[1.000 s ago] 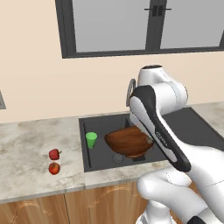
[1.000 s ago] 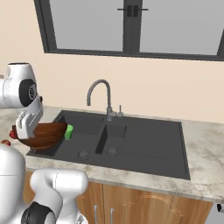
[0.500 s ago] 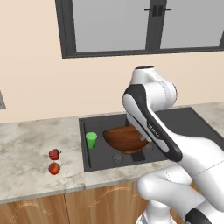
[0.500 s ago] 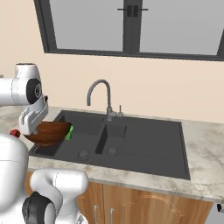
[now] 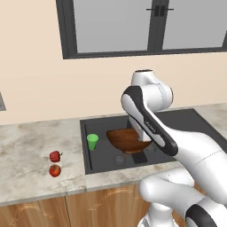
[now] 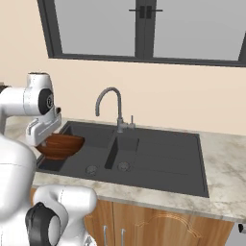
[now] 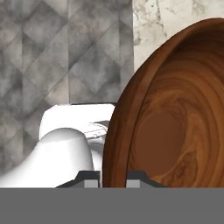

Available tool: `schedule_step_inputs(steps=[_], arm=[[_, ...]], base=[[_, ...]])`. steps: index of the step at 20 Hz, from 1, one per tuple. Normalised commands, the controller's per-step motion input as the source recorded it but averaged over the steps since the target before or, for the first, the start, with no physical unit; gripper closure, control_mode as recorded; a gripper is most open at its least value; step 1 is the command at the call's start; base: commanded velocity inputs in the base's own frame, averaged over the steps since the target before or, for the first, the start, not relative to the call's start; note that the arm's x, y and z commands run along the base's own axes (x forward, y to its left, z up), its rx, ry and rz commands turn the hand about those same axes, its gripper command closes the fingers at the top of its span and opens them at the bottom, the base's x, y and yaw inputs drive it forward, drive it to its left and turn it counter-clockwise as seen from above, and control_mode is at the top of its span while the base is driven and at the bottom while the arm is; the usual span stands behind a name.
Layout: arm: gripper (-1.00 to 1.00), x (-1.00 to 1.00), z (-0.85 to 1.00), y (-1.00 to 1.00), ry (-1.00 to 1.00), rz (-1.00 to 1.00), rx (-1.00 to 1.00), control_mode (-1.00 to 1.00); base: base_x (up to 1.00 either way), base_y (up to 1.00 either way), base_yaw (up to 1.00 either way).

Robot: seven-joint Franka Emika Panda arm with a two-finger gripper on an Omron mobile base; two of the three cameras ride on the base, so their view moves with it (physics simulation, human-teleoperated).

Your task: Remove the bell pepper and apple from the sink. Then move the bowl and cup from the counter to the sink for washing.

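Observation:
My gripper (image 5: 144, 142) is shut on the rim of the brown wooden bowl (image 5: 124, 139), holding it tilted over the large left basin of the dark sink (image 5: 106, 158). From the right, the bowl (image 6: 60, 144) hangs under the gripper (image 6: 46, 137) at the basin's left end. Up close, the bowl's rim (image 7: 114, 144) runs between my fingertips (image 7: 92, 176). The green cup (image 5: 92, 142) stands upright in the basin's left corner. On the counter (image 5: 26, 146) left of the sink lie the bell pepper (image 5: 55, 155) and, just in front of it, the apple (image 5: 55, 170).
A curved grey faucet (image 6: 109, 103) rises behind the divider between the basins. The smaller basin (image 6: 124, 153) and a flat drainer area (image 6: 168, 153) lie to the right. A window runs along the wall above. Wooden cabinet fronts sit below the counter.
The arm has swung a little and carried the bowl slightly along the basin toward the faucet side. The grip on the rim is unchanged. Cup, pepper and apple have stayed put.

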Motion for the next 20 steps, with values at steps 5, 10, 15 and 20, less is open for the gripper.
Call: schedule_step_inputs(steps=[5,10,15,20], arm=[[1.00,0.27,-0.22,0.03,0.00,-0.11,0.00,-1.00],[1.00,0.22,-0.23,0.14,0.00,-0.05,0.00,-1.00],[1.00,0.27,-0.22,0.04,0.01,-0.01,0.00,-1.00],[1.00,0.29,-0.23,0.00,0.08,0.00,0.00,-1.00]], base=[[0.00,0.00,0.00],[0.00,0.00,0.00],[0.00,0.00,0.00],[0.00,0.00,0.00]])
